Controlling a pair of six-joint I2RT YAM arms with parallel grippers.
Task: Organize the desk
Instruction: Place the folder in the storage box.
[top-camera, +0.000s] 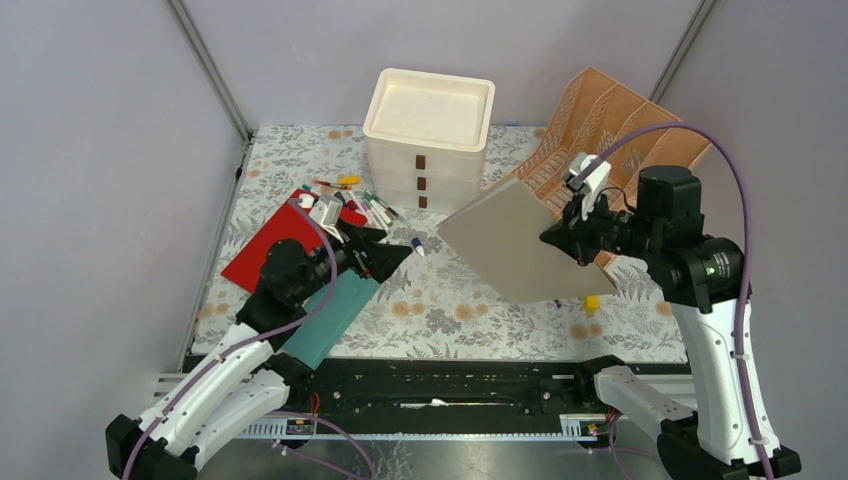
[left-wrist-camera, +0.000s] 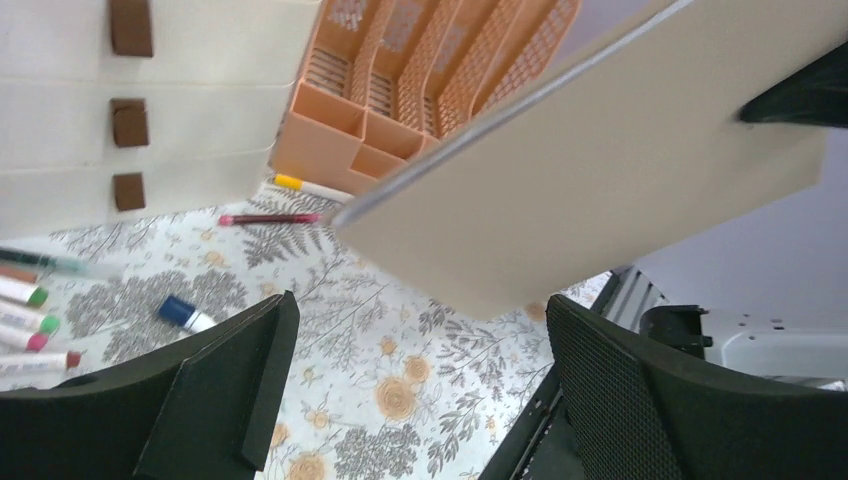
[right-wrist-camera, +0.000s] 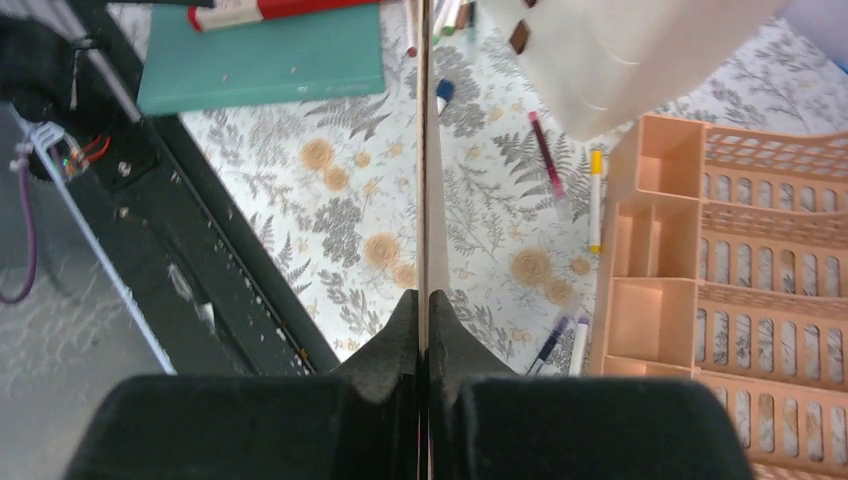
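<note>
**Beige board held aloft, rack behind it**

Top view: the fern-printed surface (top-camera: 450, 310) fills the middle of the frame, with the arm bases at 6 o'clock. A beige board (top-camera: 505, 250) hangs tilted above it. The right fingers (top-camera: 572, 238) are clenched on the board's 3 o'clock edge. Lifted like this, I judge it bound for the orange file rack (top-camera: 610, 115) at 2 o'clock. The left fingers (top-camera: 385, 258), at 9 o'clock, are spread and empty near the far end of a teal book (top-camera: 335, 310). A red folder (top-camera: 262, 252) and loose pens (top-camera: 372, 208) lie close by. A white drawer unit (top-camera: 428, 125) stands at 12 o'clock.

Left wrist view: both fingers stand wide apart with only patterned cloth between them. The board floats at 1 o'clock, clear of the surface, with the rack beyond it.

Right wrist view: the board shows edge-on as a thin line squeezed between the shut fingers. It is probably held this way to slide into a rack slot at 3 o'clock.
</note>
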